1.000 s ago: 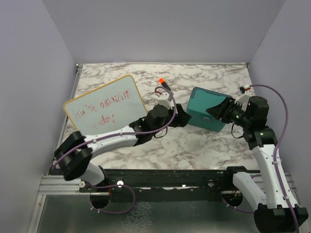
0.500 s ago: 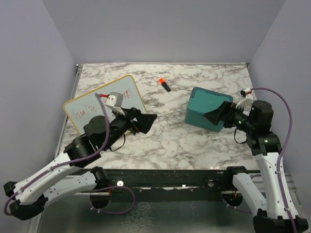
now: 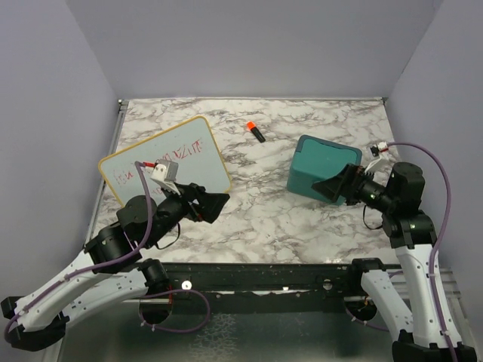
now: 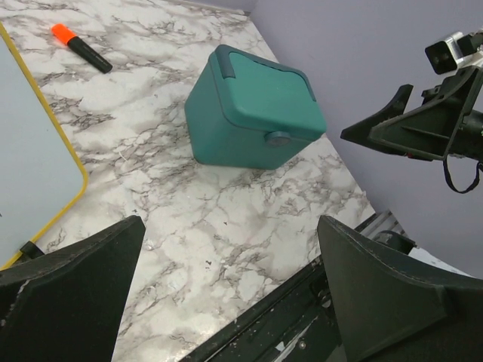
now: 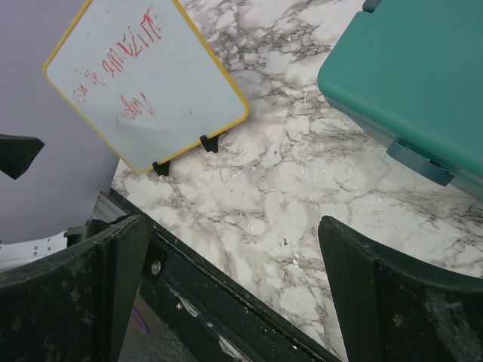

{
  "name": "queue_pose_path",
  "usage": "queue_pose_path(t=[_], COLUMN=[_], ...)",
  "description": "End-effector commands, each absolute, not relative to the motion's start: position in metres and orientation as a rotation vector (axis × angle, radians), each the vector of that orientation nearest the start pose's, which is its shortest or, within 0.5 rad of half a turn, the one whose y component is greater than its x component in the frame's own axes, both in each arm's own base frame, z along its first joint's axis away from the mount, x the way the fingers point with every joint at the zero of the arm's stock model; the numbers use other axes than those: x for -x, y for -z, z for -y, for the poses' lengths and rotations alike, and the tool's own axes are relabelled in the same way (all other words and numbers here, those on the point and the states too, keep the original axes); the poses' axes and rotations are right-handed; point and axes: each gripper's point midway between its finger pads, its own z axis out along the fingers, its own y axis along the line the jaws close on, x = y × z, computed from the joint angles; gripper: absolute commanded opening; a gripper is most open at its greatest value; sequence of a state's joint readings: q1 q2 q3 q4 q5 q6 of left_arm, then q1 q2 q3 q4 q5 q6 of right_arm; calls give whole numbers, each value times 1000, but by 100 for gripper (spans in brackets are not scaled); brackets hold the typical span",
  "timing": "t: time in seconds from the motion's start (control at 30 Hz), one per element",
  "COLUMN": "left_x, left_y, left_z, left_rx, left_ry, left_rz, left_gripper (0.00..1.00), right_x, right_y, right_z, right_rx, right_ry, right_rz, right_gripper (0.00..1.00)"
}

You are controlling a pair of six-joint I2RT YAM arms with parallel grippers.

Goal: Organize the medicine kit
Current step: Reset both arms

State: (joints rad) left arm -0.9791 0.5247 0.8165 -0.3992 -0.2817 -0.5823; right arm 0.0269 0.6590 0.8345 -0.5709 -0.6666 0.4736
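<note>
Closed teal case on a marble surface, both pincers spread wide and empty.

The marble surface is enclosed by plain lilac walls. The medicine kit is seen with its lid down, apparently finished with. The whiteboard is propped well to the left of the kit, a marker up and left of it. The right pincer is held just beside the kit, the left pincer well apart, neither gripping anything, seemingly released.
</note>
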Motion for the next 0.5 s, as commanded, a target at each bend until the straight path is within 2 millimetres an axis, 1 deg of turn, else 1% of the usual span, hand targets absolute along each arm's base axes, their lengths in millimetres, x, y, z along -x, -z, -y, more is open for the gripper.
queue_pose_path(t=[0.0,0.17,0.3,0.47], left_x=[-165,-168,-170,-170], left_y=[-308,-305,-302,-304], left_z=[192,197,200,203], left_rx=[-135,-141,-155,-151], left_ry=[887,880,869,885], left_rz=[-1774,-1793,-1806,-1802], left_gripper=[99,99,99,99], right_x=[-201,-198,-197,-201], right_y=[-272,-273,-272,-269], right_z=[-134,-137,-135,-134], right_rx=[32,47,59,53], right_ry=[-1018,-1035,-1017,-1006], right_rz=[-1964,-1961,-1963,-1975], right_gripper=[100,100,100,100])
